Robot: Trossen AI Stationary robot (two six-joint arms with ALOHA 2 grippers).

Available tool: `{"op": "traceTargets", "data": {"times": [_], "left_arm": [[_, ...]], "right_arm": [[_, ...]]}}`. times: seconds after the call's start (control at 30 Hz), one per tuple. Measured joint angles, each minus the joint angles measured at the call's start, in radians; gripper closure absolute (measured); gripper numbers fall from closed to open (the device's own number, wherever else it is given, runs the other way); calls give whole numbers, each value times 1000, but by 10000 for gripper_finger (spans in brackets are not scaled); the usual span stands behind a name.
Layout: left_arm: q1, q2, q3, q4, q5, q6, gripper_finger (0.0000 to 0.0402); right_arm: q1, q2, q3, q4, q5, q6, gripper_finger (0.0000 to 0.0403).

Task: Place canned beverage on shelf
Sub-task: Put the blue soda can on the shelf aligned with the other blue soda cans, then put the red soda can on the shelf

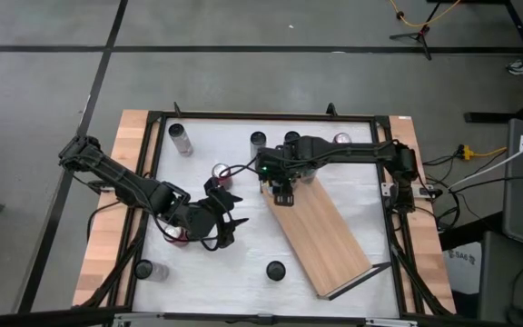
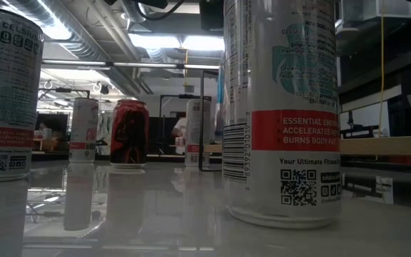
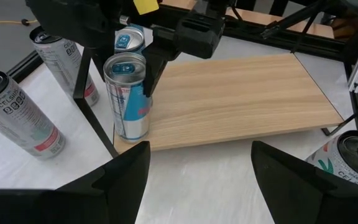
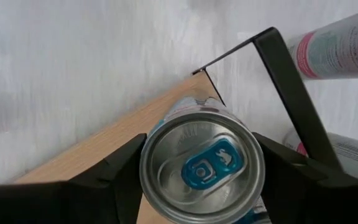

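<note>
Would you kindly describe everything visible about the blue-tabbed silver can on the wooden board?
The silver aluminium can with a blue pull tab is unopened, slim, with blue and red side markings. It stands upright at a corner of the light-wood shelf board, beside its black wire rail. The right gripper comes from above, its dark fingers flanking the can's top.
</note>
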Motion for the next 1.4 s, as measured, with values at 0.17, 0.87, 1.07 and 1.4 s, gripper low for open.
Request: {"op": "traceTargets", "data": {"times": [0.17, 0.87, 1.07, 1.4], "left_arm": [[0, 0, 0, 0, 0, 0, 130], [0, 0, 0, 0, 0, 0, 130], [0, 0, 0, 0, 0, 23, 130], [0, 0, 0, 0, 0, 34, 130]], "right_arm": [[0, 10, -7, -9, -5, 0, 104], [0, 4, -3, -4, -1, 0, 63], [0, 4, -2, -4, -1, 0, 63], [0, 1, 149, -105, 1, 0, 63]]}}
